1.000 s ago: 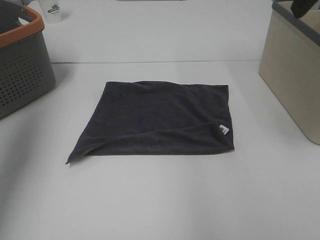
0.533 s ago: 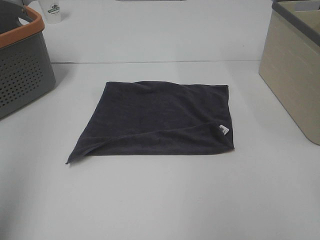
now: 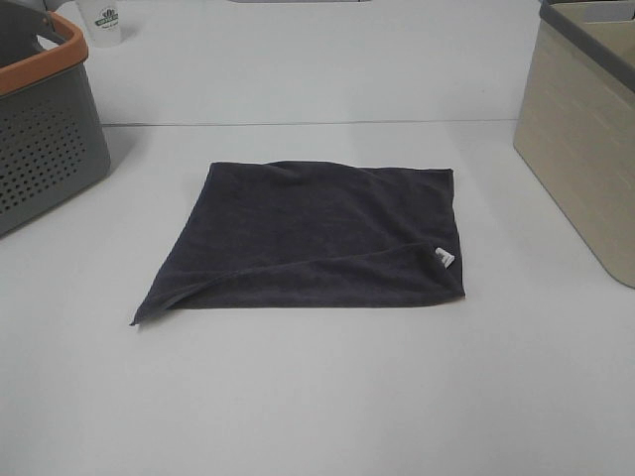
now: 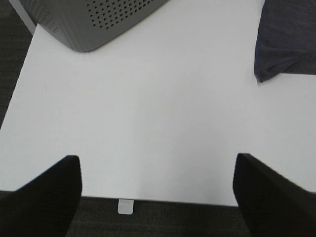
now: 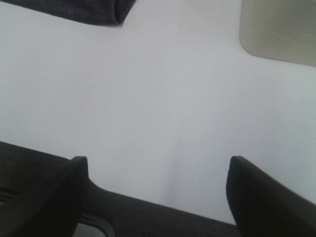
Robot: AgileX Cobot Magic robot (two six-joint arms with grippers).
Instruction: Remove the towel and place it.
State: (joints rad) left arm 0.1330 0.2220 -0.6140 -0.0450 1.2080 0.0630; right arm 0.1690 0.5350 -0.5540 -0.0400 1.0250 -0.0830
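- Exterior high view: dark object above the beige bin (image 3: 580, 149) is gone; charcoal terry towel (image 3: 317, 238) lies unmoved on the white counter (image 3: 317, 397).
- Left gripper (image 4: 157, 197) and right gripper (image 5: 157, 195) gape empty, fingertips cropped.

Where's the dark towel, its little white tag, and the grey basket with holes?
towel (image 3: 317, 233), high camera view, middle of the cloth
white tag (image 3: 444, 257), high camera view, whole tag
grey basket (image 3: 45, 149), high camera view, perforated side wall

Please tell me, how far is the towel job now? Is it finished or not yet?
Done: the towel lies flat on the table between the grey basket and the beige bin. In hand: nothing; the left gripper and right gripper are open and empty at the table's near edge. Left: nothing obvious.
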